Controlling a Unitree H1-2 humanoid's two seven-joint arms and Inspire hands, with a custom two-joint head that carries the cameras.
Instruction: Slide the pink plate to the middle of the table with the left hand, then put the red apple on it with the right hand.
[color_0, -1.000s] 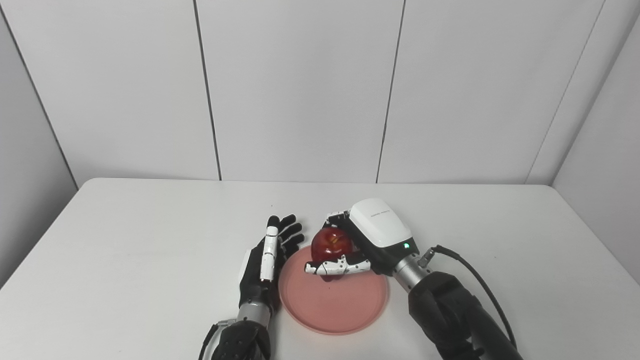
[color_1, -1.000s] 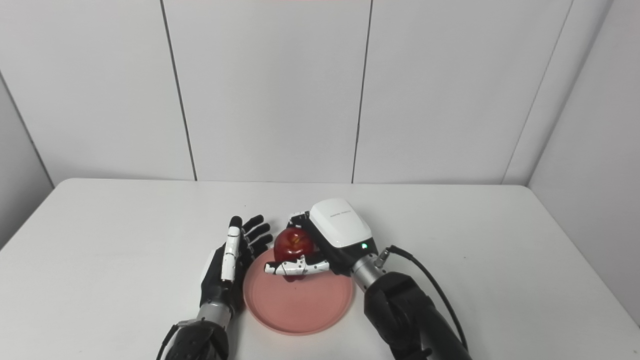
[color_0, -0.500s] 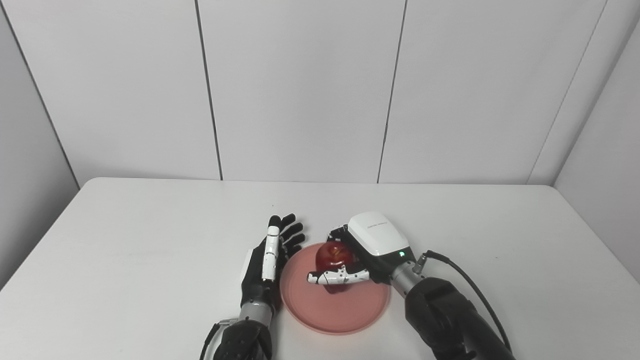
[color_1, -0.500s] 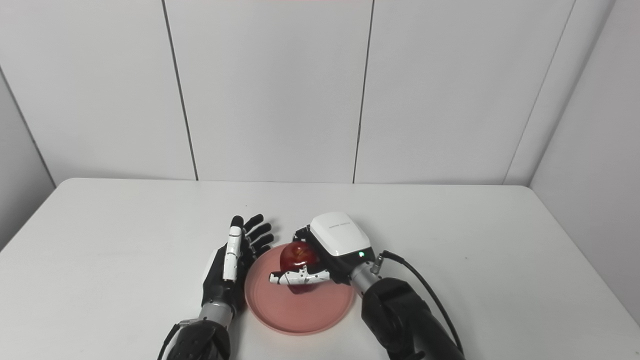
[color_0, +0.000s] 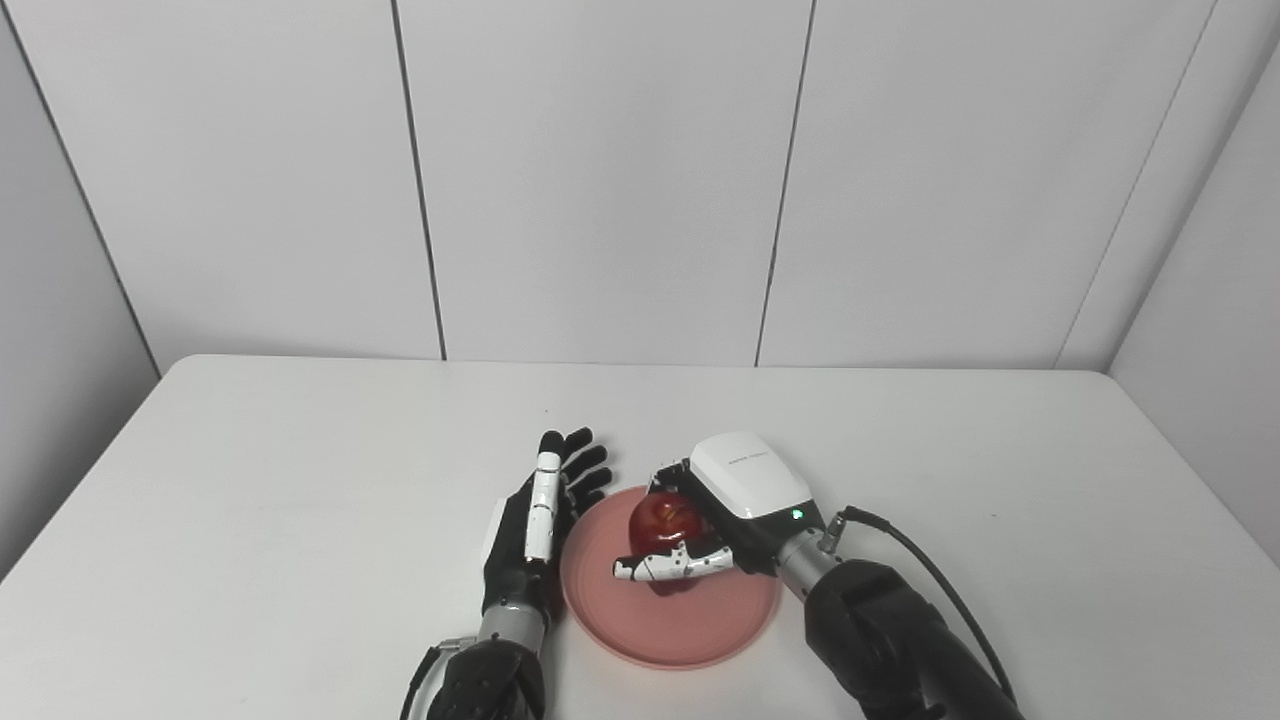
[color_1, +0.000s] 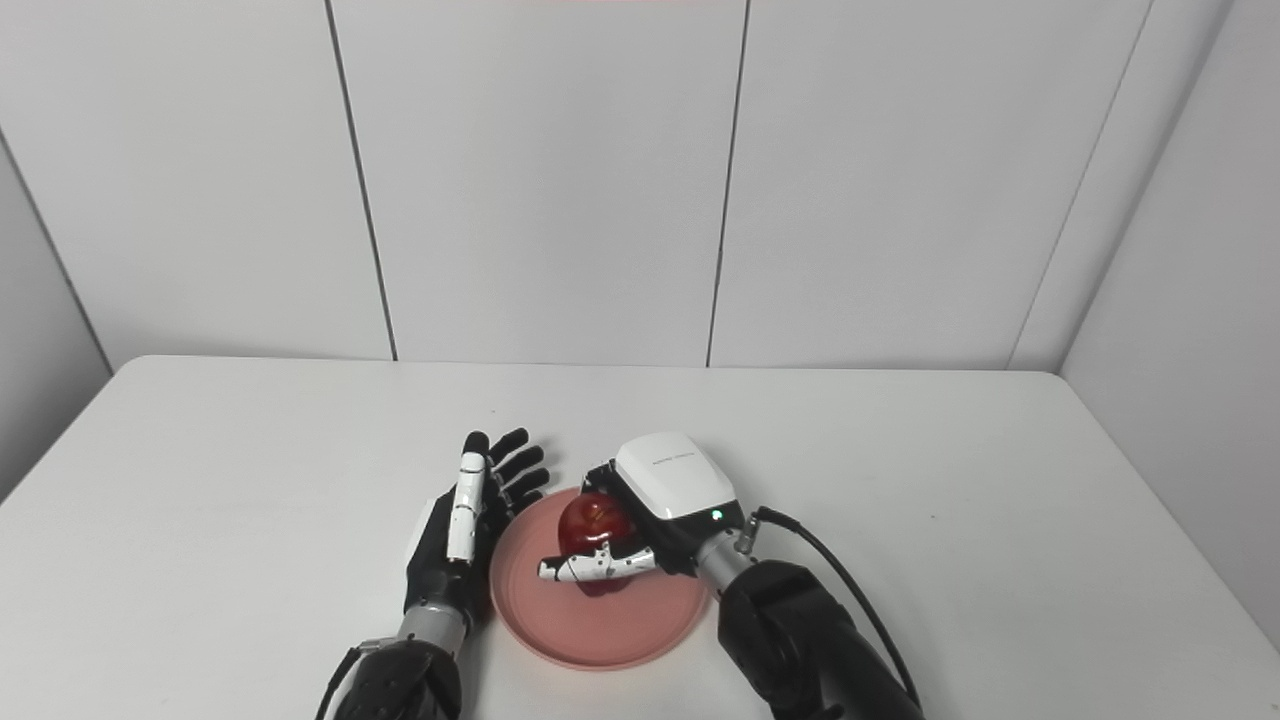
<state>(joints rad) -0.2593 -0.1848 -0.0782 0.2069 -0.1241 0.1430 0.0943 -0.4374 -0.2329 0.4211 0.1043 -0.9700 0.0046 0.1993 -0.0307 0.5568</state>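
Two robot hands met at the round pink plastic plate (color_0: 700, 630) on the white table (color_0: 250, 520). Left hand (color_0: 535, 520), fingers spread and empty, stood edge-on against the plate's left rim. Right hand (color_0: 715, 515) clasped the shiny red apple (color_0: 663, 520) over the plate; bare tabletop lay wide on both sides.

This looks like a robot test booth in a lab rather than a home or kitchen. A plain white table (color_0: 250, 520) with rounded corners stands hard against bare white wall panels (color_0: 600, 180), which rise behind it and angle in at both its sides, split by thin dark vertical seams. On the table, a black cable (color_0: 930, 570) runs along a black robot arm (color_0: 890, 640), and no household furnishings show around it.
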